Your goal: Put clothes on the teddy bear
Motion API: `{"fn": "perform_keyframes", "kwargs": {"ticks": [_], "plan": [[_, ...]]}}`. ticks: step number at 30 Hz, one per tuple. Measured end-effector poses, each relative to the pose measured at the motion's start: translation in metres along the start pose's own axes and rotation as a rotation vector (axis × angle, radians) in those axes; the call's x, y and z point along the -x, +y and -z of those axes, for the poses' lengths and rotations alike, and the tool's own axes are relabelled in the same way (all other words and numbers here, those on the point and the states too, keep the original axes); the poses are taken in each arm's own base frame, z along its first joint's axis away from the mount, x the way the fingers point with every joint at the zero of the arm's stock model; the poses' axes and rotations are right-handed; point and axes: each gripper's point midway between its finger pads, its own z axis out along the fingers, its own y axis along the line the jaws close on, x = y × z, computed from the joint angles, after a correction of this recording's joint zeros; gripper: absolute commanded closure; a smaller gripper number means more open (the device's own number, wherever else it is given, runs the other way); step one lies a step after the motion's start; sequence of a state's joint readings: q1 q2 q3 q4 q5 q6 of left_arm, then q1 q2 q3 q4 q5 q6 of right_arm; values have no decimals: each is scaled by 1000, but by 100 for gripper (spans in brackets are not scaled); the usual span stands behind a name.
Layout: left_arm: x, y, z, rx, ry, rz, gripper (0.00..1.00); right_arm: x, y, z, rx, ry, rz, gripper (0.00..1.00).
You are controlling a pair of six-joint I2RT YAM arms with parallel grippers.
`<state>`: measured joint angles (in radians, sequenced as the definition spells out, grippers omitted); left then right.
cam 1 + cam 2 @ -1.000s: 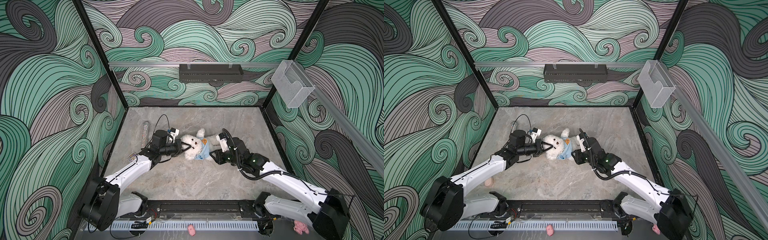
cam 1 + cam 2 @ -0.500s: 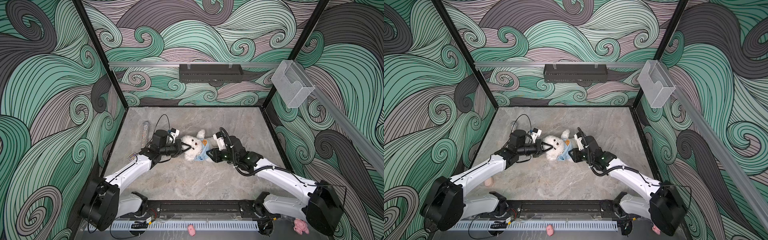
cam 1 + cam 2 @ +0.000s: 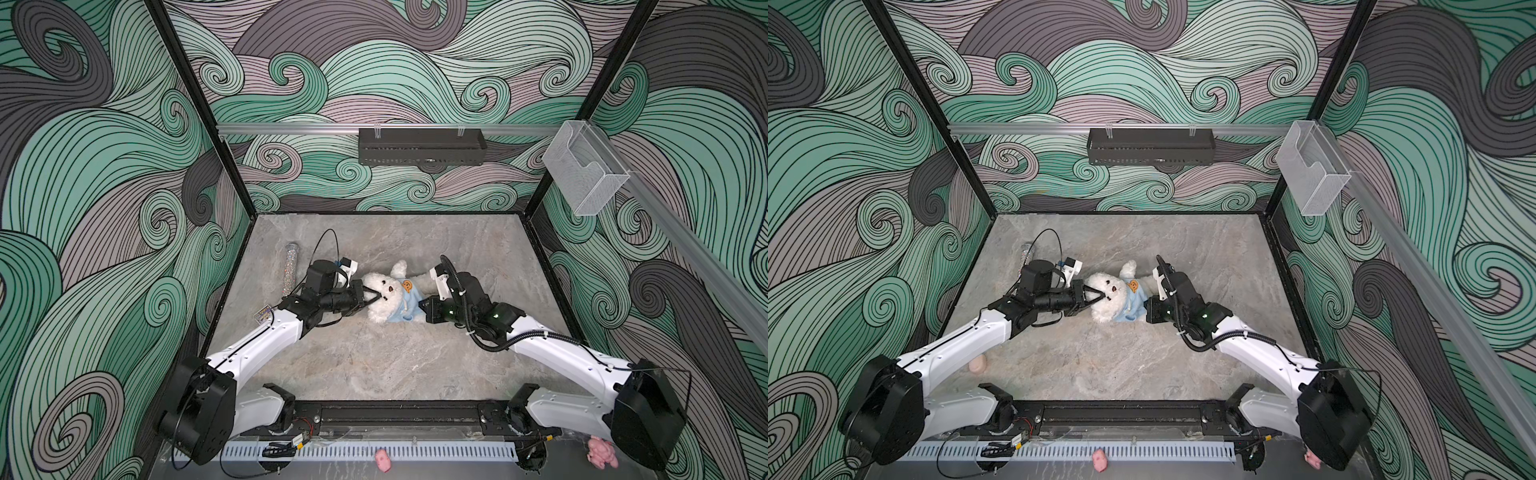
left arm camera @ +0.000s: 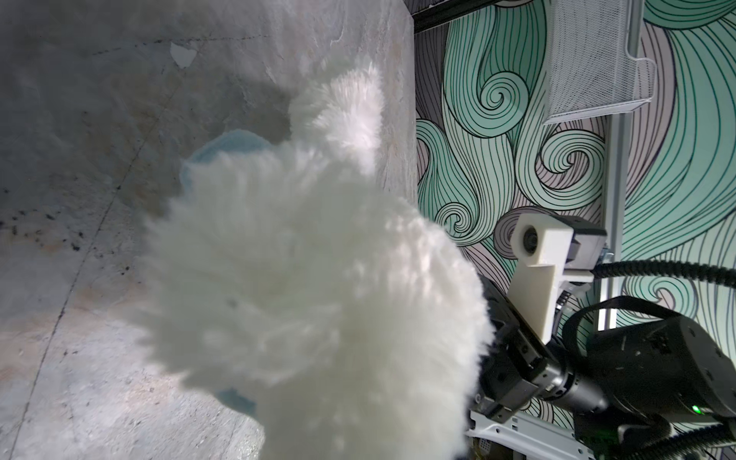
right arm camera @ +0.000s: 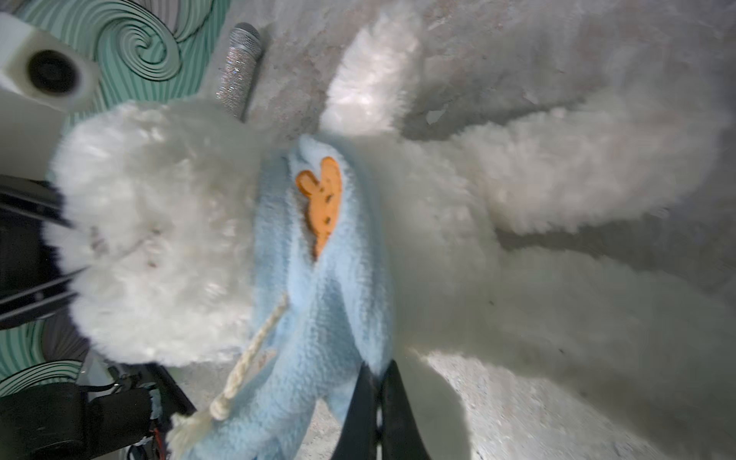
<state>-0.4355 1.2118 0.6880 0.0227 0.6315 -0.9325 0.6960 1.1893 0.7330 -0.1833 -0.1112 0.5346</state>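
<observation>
Right gripper (image 3: 422, 308) has pushed in closer to the bear's lower half since the earlier frames, and its jaws have gone from partly apart to together. Both top views: teddy bear (image 3: 384, 291) (image 3: 1111, 291) lies face up around the middle of the tabletop (image 3: 415, 365), head toward the left arm, legs toward the right arm, one arm pointing at the back wall. Blue garment (image 3: 401, 311) (image 3: 1129, 309) sits bunched on its chest, orange patch (image 3: 407, 285) showing. Left gripper (image 3: 374, 296) (image 3: 1098, 296) has its jaws pinched on the fur of the bear's head, tips meeting. Right gripper touches the garment's lower edge. Glitter tube (image 3: 291, 270) lies by the left wall, well apart from the bear. Two pink plush toys (image 3: 382, 459) lie off the tabletop at the front. Left wrist view: blurred white fur of the bear (image 4: 298, 278) fills the middle, a sliver of blue garment (image 4: 227, 147) shows behind it, left jaws not visible here, the right arm's wrist end sits just beside the bear. Right wrist view: right jaws together, clamped on the hem of the blue garment (image 5: 318, 318). The garment is bunched under the chin, with belly and legs bare. A cream cord (image 5: 255, 350) hangs from it. The left gripper's dark fingers (image 5: 36, 217) touch the side of the head.
</observation>
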Motion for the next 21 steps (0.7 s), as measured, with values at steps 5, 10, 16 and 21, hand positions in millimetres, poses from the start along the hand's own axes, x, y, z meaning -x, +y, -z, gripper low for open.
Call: {"fn": "perform_keyframes", "kwargs": {"ticks": [5, 10, 16, 21], "plan": [[2, 2, 15, 25, -85, 65, 100, 1, -16, 10, -103, -30, 1, 100], [-2, 13, 19, -2, -137, 183, 100, 1, -18, 13, -157, -69, 37, 100], [2, 20, 22, -66, -159, 342, 100, -8, -31, 9, -219, -89, 67, 100], [9, 9, 34, -133, -179, 383, 100, 8, -29, 16, -229, -173, 92, 100]]}}
